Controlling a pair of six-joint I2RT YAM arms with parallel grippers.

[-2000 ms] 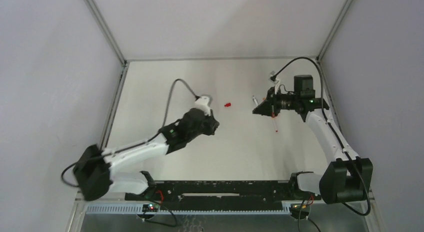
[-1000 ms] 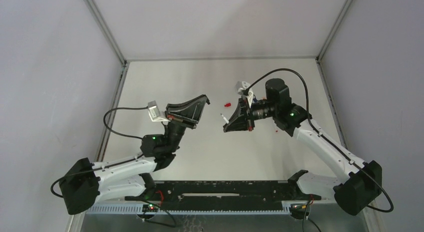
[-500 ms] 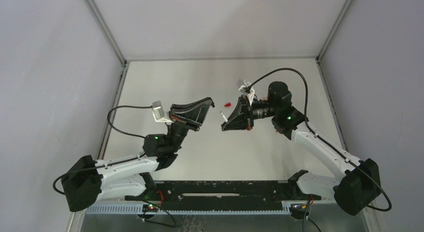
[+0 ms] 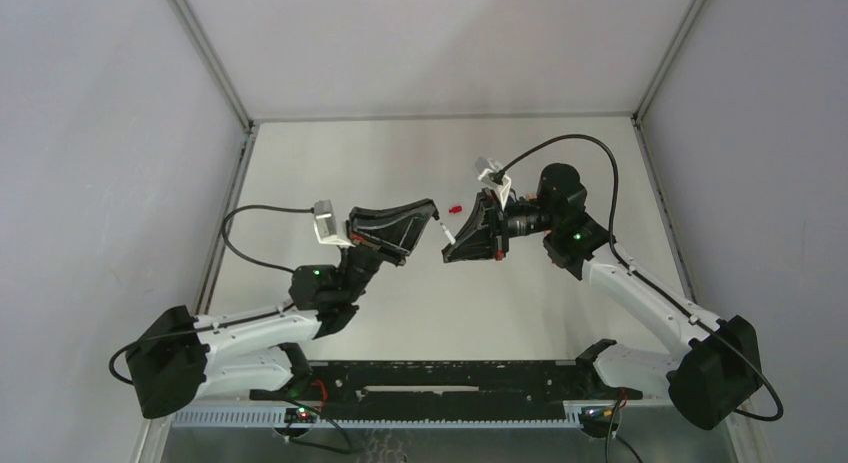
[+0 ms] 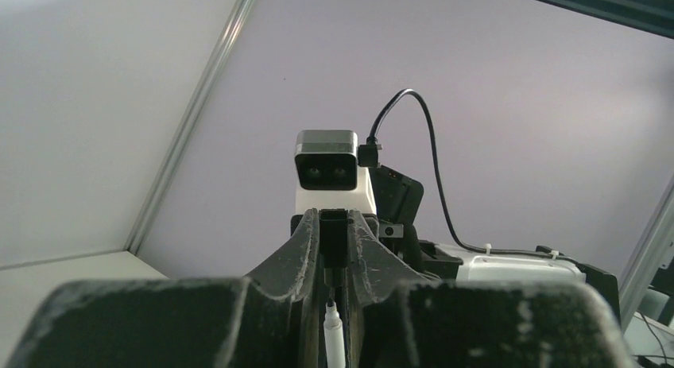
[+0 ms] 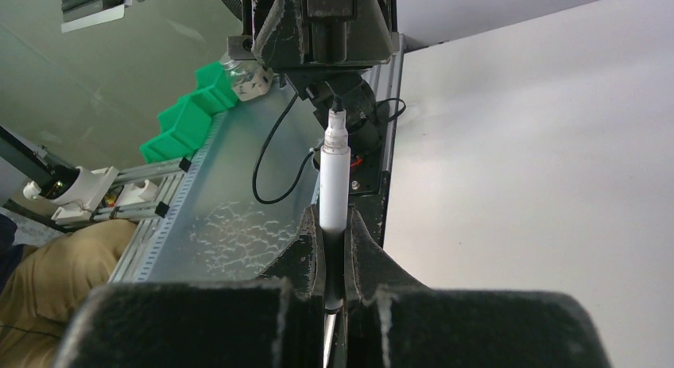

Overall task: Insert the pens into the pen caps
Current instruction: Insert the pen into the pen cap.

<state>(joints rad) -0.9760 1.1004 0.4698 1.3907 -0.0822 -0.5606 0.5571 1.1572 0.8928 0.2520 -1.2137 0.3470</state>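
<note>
While white pen is clamped in closed right pincer, tip is pointed at left pincer, nearly shut on what seems black cap.

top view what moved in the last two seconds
The left gripper and right gripper rose off the table and turned to face each other, the left holding what looks like a black cap, the right a pen. Since then the left has crept right, nearly meeting the pen tip. The red cap has not moved.
</note>
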